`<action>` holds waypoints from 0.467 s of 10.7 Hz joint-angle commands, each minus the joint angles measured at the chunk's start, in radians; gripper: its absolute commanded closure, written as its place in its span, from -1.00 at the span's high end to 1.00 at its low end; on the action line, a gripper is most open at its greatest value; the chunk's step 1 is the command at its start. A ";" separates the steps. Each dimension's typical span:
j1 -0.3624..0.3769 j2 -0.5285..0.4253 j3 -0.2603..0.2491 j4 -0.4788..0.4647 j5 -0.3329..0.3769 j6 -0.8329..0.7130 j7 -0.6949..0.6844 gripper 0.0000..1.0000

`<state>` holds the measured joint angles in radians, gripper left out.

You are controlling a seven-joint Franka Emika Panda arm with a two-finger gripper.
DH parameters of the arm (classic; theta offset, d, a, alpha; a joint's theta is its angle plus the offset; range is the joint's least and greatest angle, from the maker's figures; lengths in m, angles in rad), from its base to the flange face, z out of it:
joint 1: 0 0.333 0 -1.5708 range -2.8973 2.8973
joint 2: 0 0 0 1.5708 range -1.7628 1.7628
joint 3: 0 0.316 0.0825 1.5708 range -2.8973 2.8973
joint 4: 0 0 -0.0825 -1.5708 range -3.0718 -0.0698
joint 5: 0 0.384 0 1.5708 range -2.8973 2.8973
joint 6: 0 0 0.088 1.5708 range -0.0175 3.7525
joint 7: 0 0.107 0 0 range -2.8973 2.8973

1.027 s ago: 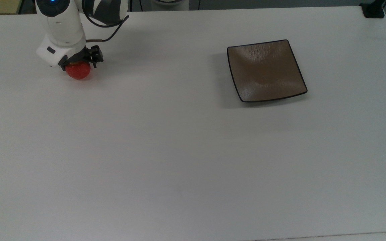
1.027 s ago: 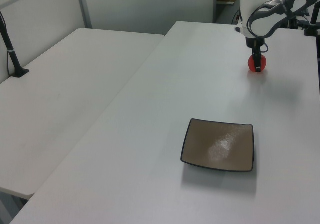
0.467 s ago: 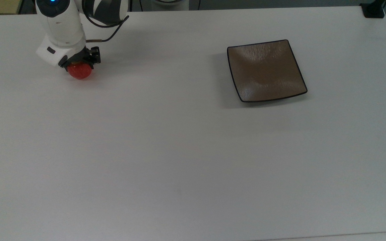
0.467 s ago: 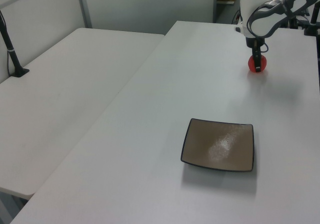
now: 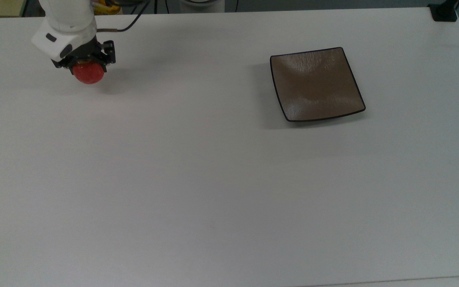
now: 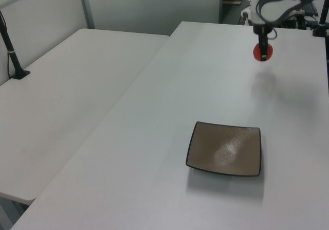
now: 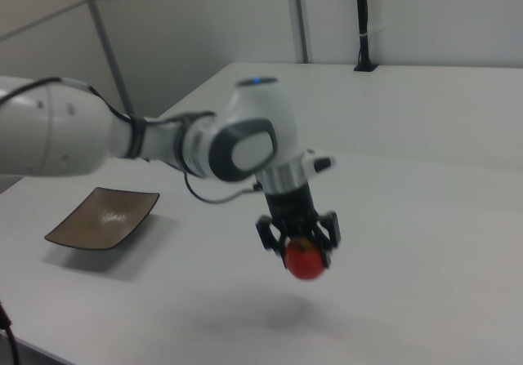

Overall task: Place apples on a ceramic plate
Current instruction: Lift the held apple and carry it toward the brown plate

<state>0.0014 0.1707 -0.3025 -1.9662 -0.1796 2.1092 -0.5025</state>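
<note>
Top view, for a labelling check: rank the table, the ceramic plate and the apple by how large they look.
1. Table, by far the largest.
2. Ceramic plate.
3. Apple, smallest, though it is lifted toward the camera in the gripper.

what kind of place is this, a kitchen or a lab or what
Most likely a robotics lab or test room, not a kitchen. A white robot arm works over plain white tables pushed together, with grey partition walls behind. The props are an apple in the gripper and a square ceramic plate.
</note>
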 commanded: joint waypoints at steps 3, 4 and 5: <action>0.124 -0.195 0.005 0.171 0.056 -0.361 0.007 -0.98; 0.132 -0.207 0.003 0.232 0.124 -0.424 -0.002 -0.97; 0.153 -0.209 0.008 0.287 0.156 -0.492 0.007 -0.97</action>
<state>0.1166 -0.0270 -0.2936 -1.7922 -0.1049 1.7542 -0.5013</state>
